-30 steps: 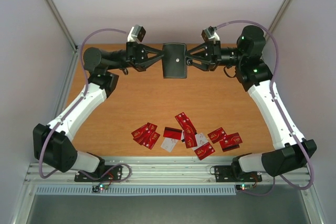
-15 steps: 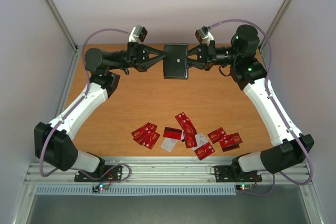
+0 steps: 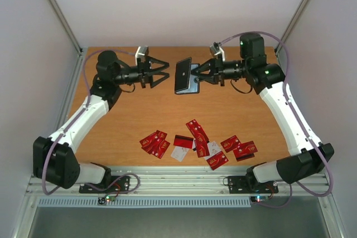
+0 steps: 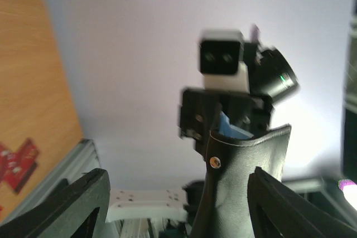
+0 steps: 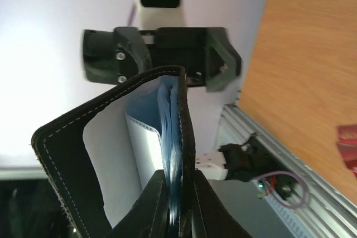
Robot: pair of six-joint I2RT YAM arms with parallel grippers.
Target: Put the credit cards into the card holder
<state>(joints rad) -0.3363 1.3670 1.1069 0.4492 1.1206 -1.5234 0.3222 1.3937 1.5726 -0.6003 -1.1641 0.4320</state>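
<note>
Orange-brown wood of the table [image 3: 139, 110] fills the middle of the overhead view. At its upper left, the left gripper [image 3: 166, 73] points toward the centre with its two fingers spread well apart and nothing between them; it sits just beside the card holder [image 3: 182, 75] without touching it. The black card holder is held up in the air in the upper centre, folded partly open. The right wrist view shows pale blue pockets [image 5: 167, 137] inside its stitched cover. Its lower edge does not touch the table. From the upper right, the right gripper [image 3: 196, 76] reaches in with its fingers [image 5: 207, 210] pinched together on the holder's right side. The credit cards [image 3: 196, 130], mostly red with a few white, lie scattered in a loose row along the lower centre near the front rail, well apart from both grippers.
</note>
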